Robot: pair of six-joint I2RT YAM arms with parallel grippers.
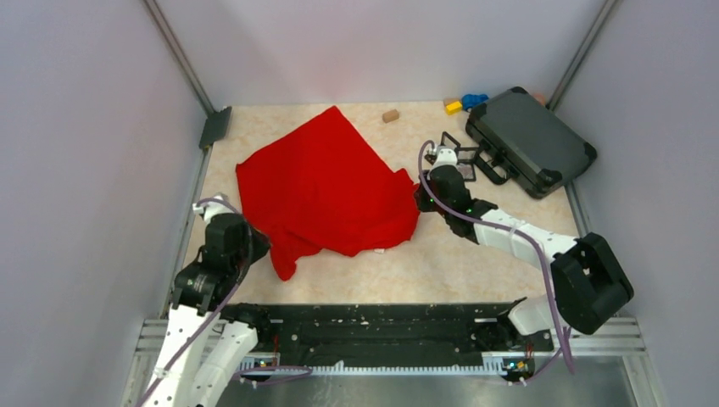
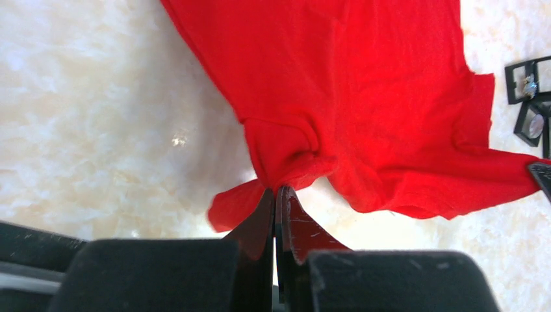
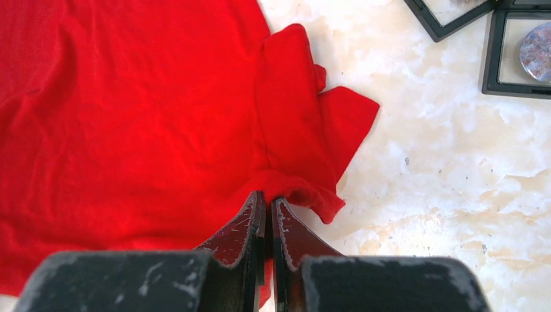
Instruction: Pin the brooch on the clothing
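The clothing (image 1: 326, 186), a large bright red garment, lies rumpled on the table's middle. My left gripper (image 1: 259, 246) is shut on its near left corner; in the left wrist view the jaws (image 2: 277, 190) pinch a bunched fold of the clothing (image 2: 364, 97). My right gripper (image 1: 421, 199) is shut on its right edge; in the right wrist view the jaws (image 3: 268, 198) pinch a folded hem of the clothing (image 3: 130, 117). Small open black boxes (image 1: 466, 161) lie just right of the garment. One holds a round silvery brooch (image 3: 536, 52), which also shows in the left wrist view (image 2: 536, 127).
A closed black case (image 1: 530, 140) lies at the back right, touching the small boxes. Yellow (image 1: 454, 107) and blue (image 1: 475, 100) blocks and a brown block (image 1: 390, 115) sit along the back edge. A black bracket (image 1: 215, 127) stands at the back left corner. Walls close three sides.
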